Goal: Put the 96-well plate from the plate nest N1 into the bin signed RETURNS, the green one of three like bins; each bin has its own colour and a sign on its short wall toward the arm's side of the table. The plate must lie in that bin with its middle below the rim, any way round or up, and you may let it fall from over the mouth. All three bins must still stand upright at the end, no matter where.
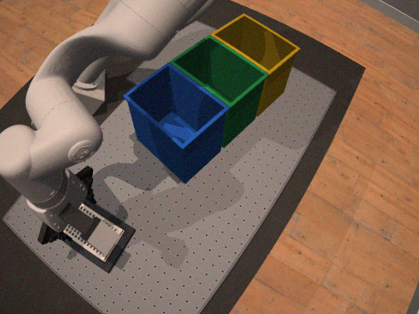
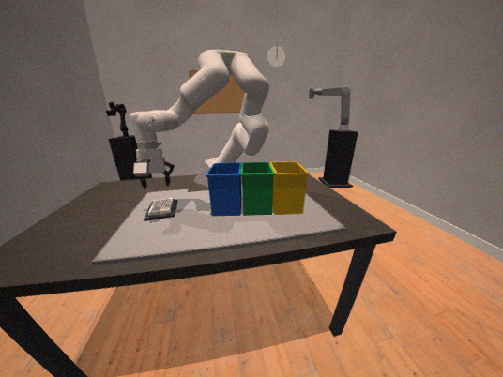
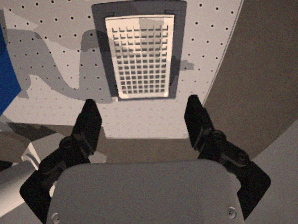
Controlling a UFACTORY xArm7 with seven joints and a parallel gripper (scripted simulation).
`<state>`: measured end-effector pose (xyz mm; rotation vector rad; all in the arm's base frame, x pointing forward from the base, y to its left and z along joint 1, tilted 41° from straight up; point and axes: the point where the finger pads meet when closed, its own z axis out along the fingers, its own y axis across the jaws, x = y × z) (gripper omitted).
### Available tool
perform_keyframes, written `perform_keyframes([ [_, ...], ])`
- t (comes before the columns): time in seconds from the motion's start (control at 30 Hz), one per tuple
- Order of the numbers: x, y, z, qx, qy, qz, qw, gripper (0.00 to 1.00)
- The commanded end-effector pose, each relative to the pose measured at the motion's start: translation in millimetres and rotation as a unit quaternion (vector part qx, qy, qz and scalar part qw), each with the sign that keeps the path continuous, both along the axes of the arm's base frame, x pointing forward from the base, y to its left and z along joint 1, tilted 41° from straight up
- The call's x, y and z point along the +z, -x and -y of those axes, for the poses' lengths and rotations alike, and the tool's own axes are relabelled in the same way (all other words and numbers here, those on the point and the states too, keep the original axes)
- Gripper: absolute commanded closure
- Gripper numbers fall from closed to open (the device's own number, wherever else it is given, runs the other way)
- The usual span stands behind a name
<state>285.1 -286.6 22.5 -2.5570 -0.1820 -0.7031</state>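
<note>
The white 96-well plate lies flat in its dark plate nest at the near left corner of the grey mat. It also shows in the exterior view [image 2: 161, 205] and in the wrist view [image 3: 140, 55]. My gripper [image 2: 155, 178] hangs open and empty well above the plate, its two black fingers spread wide in the wrist view [image 3: 141, 123], a little to the table-edge side of the plate. The arm hides part of the plate in the overhead view. The green bin [image 1: 220, 74] [image 2: 257, 187] stands upright in the middle of the bin row.
A blue bin [image 1: 176, 117] stands next to the green one on the nest's side and a yellow bin [image 1: 256, 48] on the far side; all three touch in a row. The arm's base [image 1: 87, 91] stands at the mat's back edge.
</note>
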Motion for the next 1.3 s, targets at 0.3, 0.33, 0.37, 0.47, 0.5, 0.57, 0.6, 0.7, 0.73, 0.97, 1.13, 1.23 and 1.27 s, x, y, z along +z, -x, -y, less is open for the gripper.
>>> perform_keyframes([
  [0.3,-14.1,-8.5,-7.5,-0.001,0.002,0.0,1.0,0.0],
  [0.33,-14.1,-8.5,-7.5,-0.001,0.002,0.0,1.0,0.0],
  [0.37,-15.4,-9.3,-8.3,-0.001,0.002,0.0,1.0,0.0],
  [0.47,-19.2,-11.5,-10.7,-0.001,0.002,0.0,1.0,0.0],
  [0.5,-20.4,-12.3,-11.5,-0.001,0.002,0.0,1.0,0.0],
  [0.57,-22.9,-13.8,-13.1,-0.001,0.002,0.0,1.0,0.0],
  [0.6,-24.2,-14.5,-13.9,-0.001,0.002,0.0,1.0,0.0],
  [0.7,-28.0,-16.8,-16.3,-0.001,0.002,0.0,1.0,0.0],
  [0.73,-29.2,-17.5,-17.1,-0.001,0.002,0.0,1.0,0.0],
  [0.97,-35.5,-21.3,-21.1,-0.001,0.002,0.0,1.0,0.0],
  [1.13,-41.8,-25.0,-25.1,-0.001,0.002,0.0,1.0,0.0],
  [1.23,-45.6,-27.2,-27.5,-0.001,0.002,0.0,1.0,0.0],
  [1.27,-46.9,-28.0,-28.3,-0.001,0.002,0.0,1.0,0.0],
])
